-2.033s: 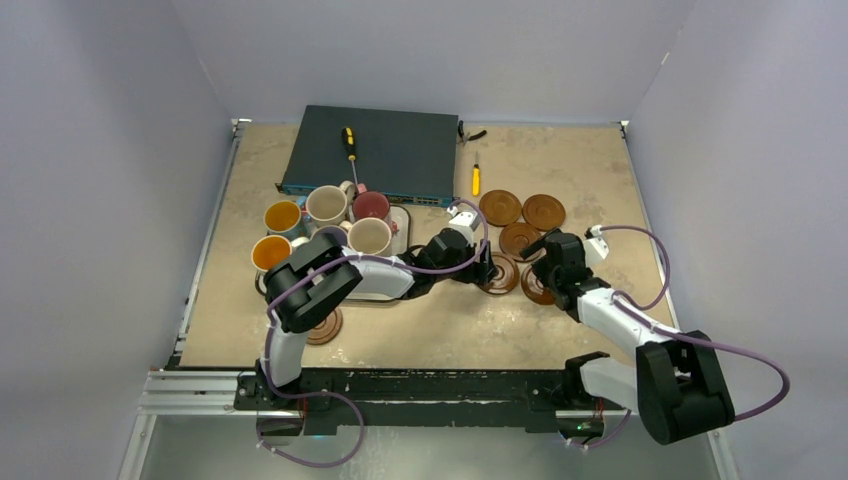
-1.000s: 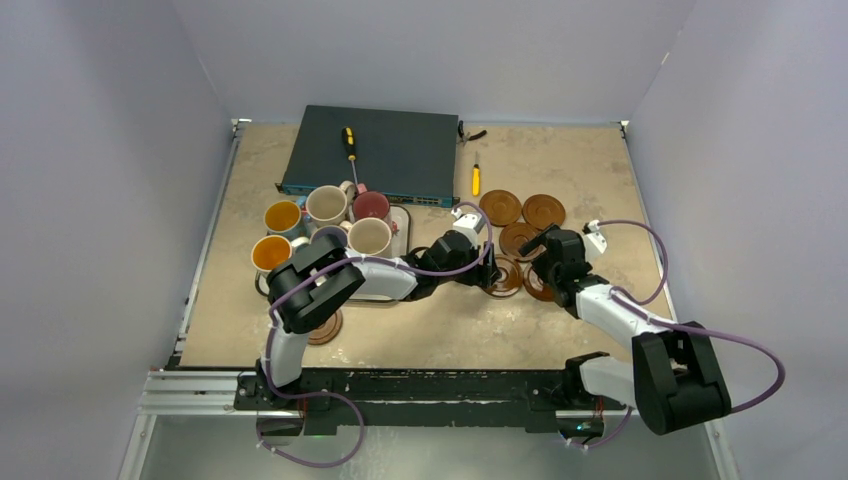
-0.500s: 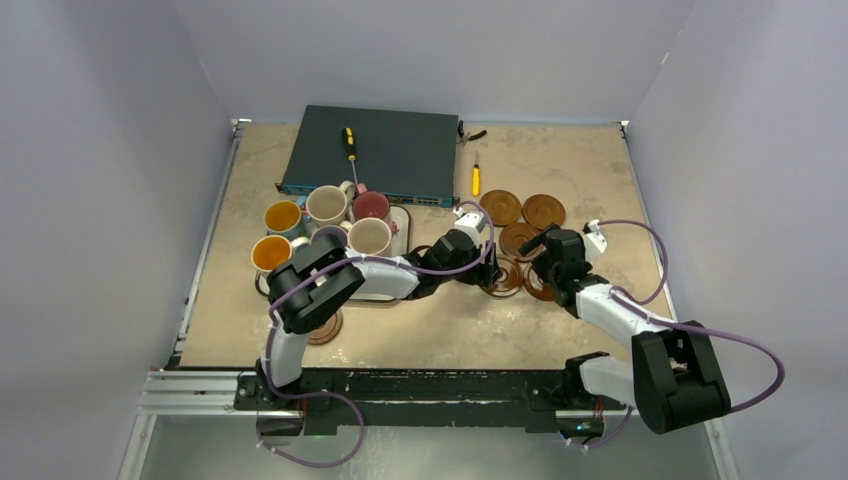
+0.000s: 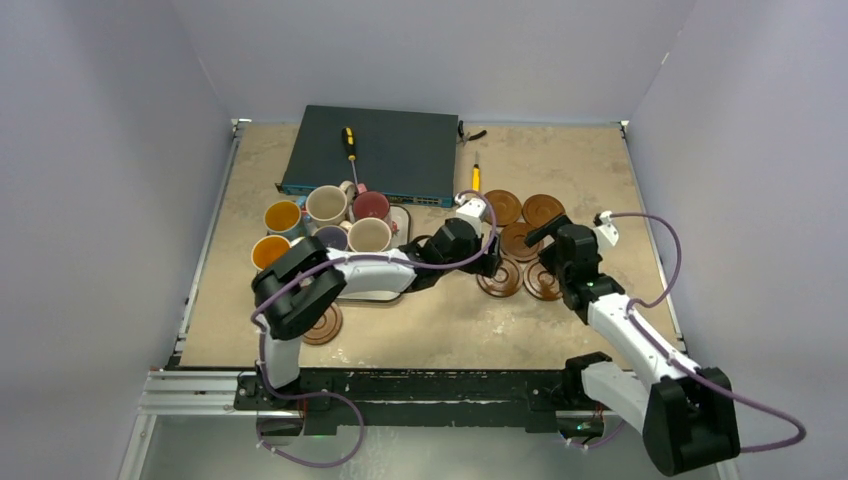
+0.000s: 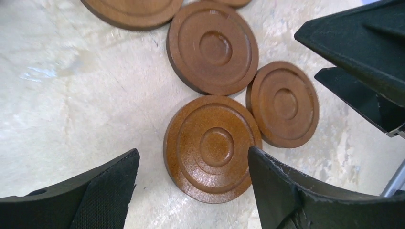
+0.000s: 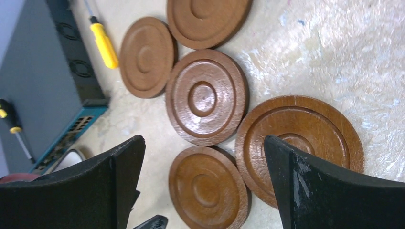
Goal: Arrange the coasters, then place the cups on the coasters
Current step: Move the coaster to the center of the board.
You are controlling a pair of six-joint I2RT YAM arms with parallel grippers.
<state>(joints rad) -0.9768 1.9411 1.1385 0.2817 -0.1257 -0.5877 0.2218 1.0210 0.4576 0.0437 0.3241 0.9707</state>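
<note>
One coaster [image 4: 326, 331] hides partly under the left arm [image 4: 300, 290]; left gripper [image 5: 193, 153] and right gripper [image 6: 204, 140] both gape empty.

brown ring-grooved coasters [image 5: 212, 148], a yellow-handled screwdriver [image 6: 104, 45], a teal-fronted dark box [image 6: 43, 62].

Five clustered coasters [image 6: 205, 98], yellow screwdriver [image 6: 105, 45], dark box [image 6: 38, 71]

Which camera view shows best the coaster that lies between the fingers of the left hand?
The left wrist view: the coaster is whole, central and large, with clear ring grooves. The right wrist view shows it near the bottom edge, smaller. The top view shows it only small.
</note>
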